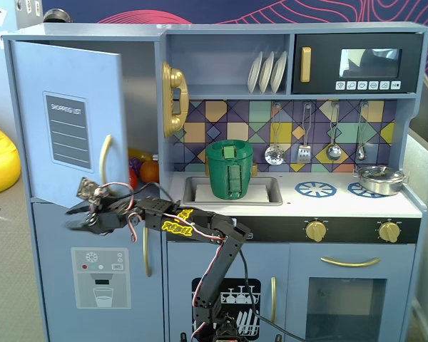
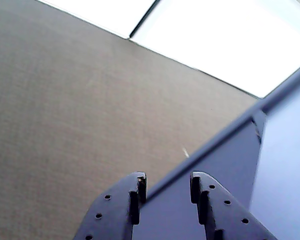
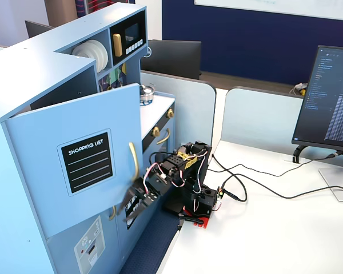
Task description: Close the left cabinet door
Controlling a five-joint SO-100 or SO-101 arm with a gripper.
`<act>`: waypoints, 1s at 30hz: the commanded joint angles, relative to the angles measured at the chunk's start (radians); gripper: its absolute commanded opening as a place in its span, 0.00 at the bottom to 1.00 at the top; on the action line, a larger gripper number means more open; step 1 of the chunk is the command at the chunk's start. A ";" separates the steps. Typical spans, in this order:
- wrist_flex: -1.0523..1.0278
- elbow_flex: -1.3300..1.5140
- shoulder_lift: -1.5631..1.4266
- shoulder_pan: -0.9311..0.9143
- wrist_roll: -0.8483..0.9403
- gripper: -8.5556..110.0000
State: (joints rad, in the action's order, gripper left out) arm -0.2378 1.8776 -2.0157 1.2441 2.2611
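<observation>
The left cabinet door (image 1: pixel 71 117) is a blue-grey panel with a black "SHOPPING LIST" board and a curved gold handle (image 1: pixel 105 158). It stands swung partly open. It also shows in a fixed view from the side (image 3: pixel 80 165). My gripper (image 1: pixel 70 217) is open and empty, just below the door's lower edge and in front of the lower fridge door. From the side, my gripper (image 3: pixel 124 212) sits under the handle (image 3: pixel 134 161). In the wrist view my gripper (image 2: pixel 167 182) has its jaws apart, with a blue-grey door edge (image 2: pixel 230 145) beyond them.
The lower door with the ice-dispenser graphic (image 1: pixel 100 278) is behind the gripper. Fruit (image 1: pixel 148 171) shows inside the open fridge. A gold phone (image 1: pixel 173 100), a green basket (image 1: pixel 229 169) in the sink and a microwave (image 1: pixel 357 64) lie to the right. Cables (image 3: pixel 263 188) and a monitor (image 3: pixel 331 97) are on the desk.
</observation>
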 commanded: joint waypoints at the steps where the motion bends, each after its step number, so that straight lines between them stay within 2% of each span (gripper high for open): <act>1: 0.046 0.011 -0.103 -0.127 0.031 0.07; 13: 0.196 0.109 -0.137 -0.433 0.094 0.07; 19: 0.219 0.123 -0.133 -0.459 0.074 0.07; 22: 0.112 0.152 -0.215 -0.394 -0.023 0.07; 26: -0.222 0.206 -0.400 -0.322 -0.230 0.07; 30: -0.379 0.367 -0.589 -0.390 -0.351 0.07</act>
State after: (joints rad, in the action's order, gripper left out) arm -0.4725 2.1706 -2.4222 0.8958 2.0233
